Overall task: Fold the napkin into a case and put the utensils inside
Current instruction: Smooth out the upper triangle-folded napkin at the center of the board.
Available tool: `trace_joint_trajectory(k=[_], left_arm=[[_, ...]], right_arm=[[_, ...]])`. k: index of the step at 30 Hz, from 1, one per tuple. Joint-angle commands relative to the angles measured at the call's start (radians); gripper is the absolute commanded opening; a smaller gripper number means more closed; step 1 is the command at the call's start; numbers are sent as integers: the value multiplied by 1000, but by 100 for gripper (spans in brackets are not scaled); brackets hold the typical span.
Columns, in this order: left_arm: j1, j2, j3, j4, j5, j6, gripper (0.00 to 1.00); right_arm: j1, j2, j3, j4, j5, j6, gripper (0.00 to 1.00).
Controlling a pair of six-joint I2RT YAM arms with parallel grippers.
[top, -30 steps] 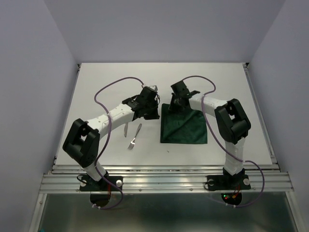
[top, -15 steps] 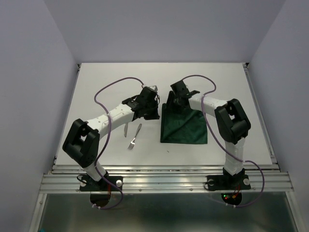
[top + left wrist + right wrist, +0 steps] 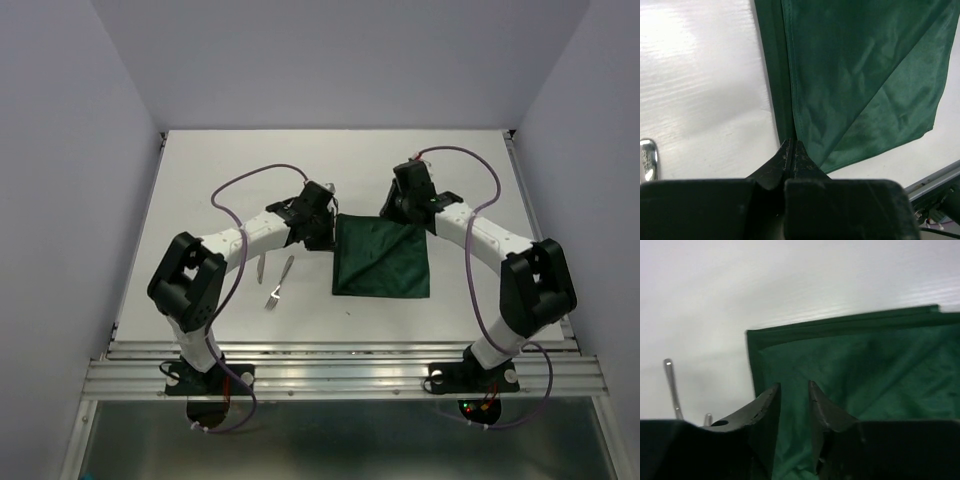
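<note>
We see the left gripper (image 3: 791, 146) clenched, its two fingers (image 3: 782, 162) pressed tip to tip with no gap. The tips hover above the doubled hem of the napkin (image 3: 382, 258), at the cloth's 9 o'clock edge in the overhead view. No fabric is caught between them.

The right gripper (image 3: 794, 386) hangs over the napkin's 12 o'clock edge. Its fingers (image 3: 766, 407) are parted by a narrow gap and hold nothing, with green cloth showing between them.

The napkin lies flat near the middle of the table (image 3: 220, 170), folded, with a diagonal flap across it. At its 9 o'clock lie the fork (image 3: 278, 283) and, just beyond, the knife (image 3: 260, 266), both apart from the cloth and untouched by either gripper.
</note>
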Motion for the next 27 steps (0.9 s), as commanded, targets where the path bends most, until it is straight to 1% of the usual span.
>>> trace_joint_trajectory(k=[1,4,9,14,27], left_arm=[[-5,51,93,25,34,30,0],[-5,81,134,19,43,33,0],[-5,81,140,13,34,35,0],[-9,56,114,14,34,23,0],[-32,35,77,10,27,15,0]], right_arm=[[-70,-16,-125,-3,-5,-18,21],[-106,-16,-162,-3,-34,-33,13],[-127,30,-153,-27,-43,-64,12],[-127,86,-124,-26,-45,-66,13],[-127,149,-72,-26,-31,-61,13]])
